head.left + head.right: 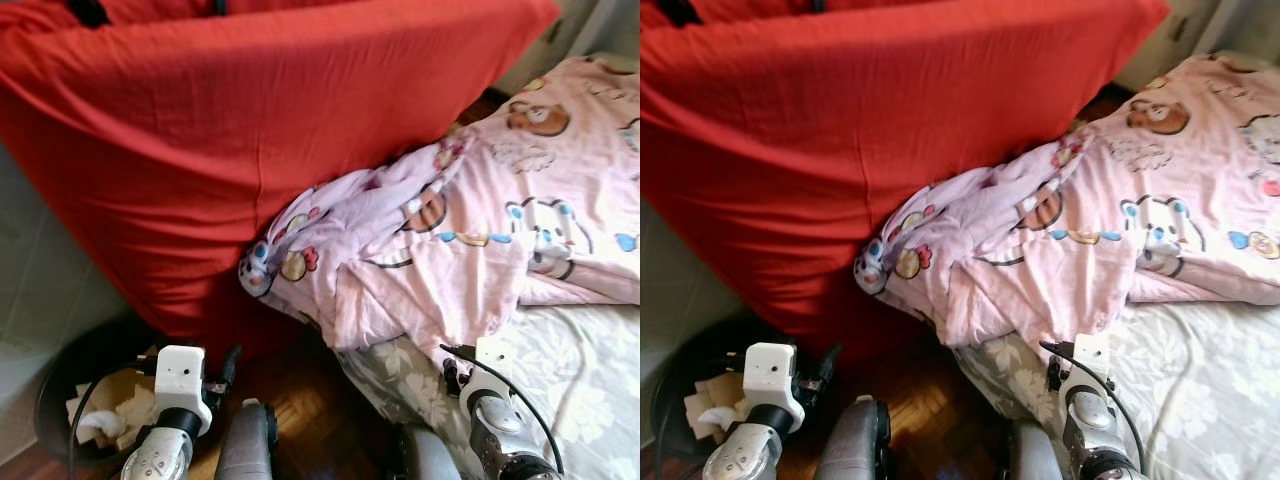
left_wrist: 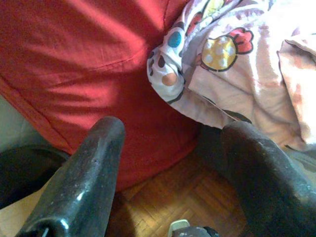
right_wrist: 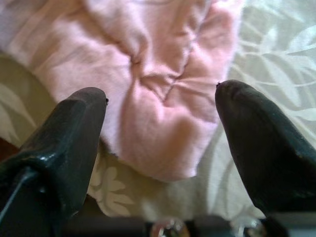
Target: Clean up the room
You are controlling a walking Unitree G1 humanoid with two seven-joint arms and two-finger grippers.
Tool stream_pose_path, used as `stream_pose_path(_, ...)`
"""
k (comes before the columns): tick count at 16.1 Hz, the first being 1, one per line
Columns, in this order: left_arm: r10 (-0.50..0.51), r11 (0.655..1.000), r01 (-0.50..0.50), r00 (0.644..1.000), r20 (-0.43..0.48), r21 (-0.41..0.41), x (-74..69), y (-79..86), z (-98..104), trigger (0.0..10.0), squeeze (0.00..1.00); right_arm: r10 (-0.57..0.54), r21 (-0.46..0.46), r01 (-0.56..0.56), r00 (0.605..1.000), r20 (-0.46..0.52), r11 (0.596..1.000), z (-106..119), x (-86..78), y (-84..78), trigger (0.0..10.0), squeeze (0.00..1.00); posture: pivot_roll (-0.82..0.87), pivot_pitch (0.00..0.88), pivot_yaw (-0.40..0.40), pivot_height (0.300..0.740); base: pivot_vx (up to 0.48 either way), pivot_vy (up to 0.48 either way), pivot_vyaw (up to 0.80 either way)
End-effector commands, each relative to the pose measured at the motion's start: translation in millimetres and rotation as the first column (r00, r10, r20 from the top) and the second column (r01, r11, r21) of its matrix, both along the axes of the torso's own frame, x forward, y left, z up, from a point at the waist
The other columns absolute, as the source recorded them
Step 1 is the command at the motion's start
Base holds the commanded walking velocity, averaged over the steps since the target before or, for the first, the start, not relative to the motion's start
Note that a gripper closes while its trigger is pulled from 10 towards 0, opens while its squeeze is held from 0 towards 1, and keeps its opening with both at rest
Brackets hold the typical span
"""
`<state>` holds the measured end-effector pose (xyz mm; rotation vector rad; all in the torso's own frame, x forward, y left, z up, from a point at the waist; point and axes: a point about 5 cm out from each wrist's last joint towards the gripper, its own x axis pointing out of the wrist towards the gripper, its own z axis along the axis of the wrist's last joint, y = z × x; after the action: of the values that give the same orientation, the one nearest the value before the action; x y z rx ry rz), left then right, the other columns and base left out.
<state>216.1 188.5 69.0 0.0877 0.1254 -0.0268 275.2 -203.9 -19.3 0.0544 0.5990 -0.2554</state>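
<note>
Nearest, low in the head views: two silver arms raised side by side, wrists up. Left gripper (image 2: pixel 168 148) over dark parquet floor (image 2: pixel 197 197), black fingers spread wide with nothing between them, pointed at the foot of a big red cushion (image 1: pixel 230 150). Just beside the left arm, on the floor, a black round bin (image 1: pixel 60 385) with crumpled paper and cardboard scraps inside. Right gripper (image 3: pixel 160 123) likewise parted and empty, hovering just above the edge of the bed; directly ahead of its fingertips, a folded-over pink corner of the blanket, not touched as far as can be told.

Farther on: pink blanket (image 1: pixel 480 220), soft and rumpled, printed with cartoon bears, doughnuts and coloured dots, plain pink on the underside where turned over. Spread untidily across the bed, one bunched end pushed up against the red cushion and drooping off the mattress edge toward the floor. Beneath it, a pale grey sheet (image 1: pixel 590 380) with a white leaf pattern, bare near the right gripper.

Farthest: red cushion leaning upright, wrinkled, reaching the top of the view.
</note>
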Motion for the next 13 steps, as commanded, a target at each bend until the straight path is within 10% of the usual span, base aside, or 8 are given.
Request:
stream_pose_path(1,-0.007,1.000,0.007,1.000,-0.022,0.005,-5.2,1.2,-0.4,10.0,0.00,-0.005,0.012,0.005,1.000,-0.023,1.000,-3.6,-3.5,-0.2,10.0,0.00,0.22,0.264,0.003,0.621,0.000,0.000,0.00)
stream_pose_path(9,-0.033,0.999,0.034,0.998,-0.062,0.018,-21.4,-1.6,5.3,10.0,0.00,-0.058,0.019,0.060,0.996,-0.069,0.998,-8.0,-8.7,-4.8,10.0,0.00,0.25,0.308,0.024,0.621,0.000,0.000,0.00)
stream_pose_path(10,-0.039,0.999,0.040,0.997,-0.063,0.020,-22.9,-2.4,6.9,10.0,0.00,-0.055,0.034,0.058,0.996,-0.071,0.998,-9.2,-9.8,-4.2,0.0,0.00,0.25,0.310,0.025,0.621,0.000,0.000,0.00)
stream_pose_path(13,-0.033,0.999,0.035,0.997,-0.073,0.024,-25.1,0.0,7.9,10.0,0.00,-0.059,0.042,0.062,0.996,-0.072,0.997,-9.8,-10.5,-3.8,0.0,0.00,0.25,0.312,0.029,0.621,0.000,0.000,0.00)
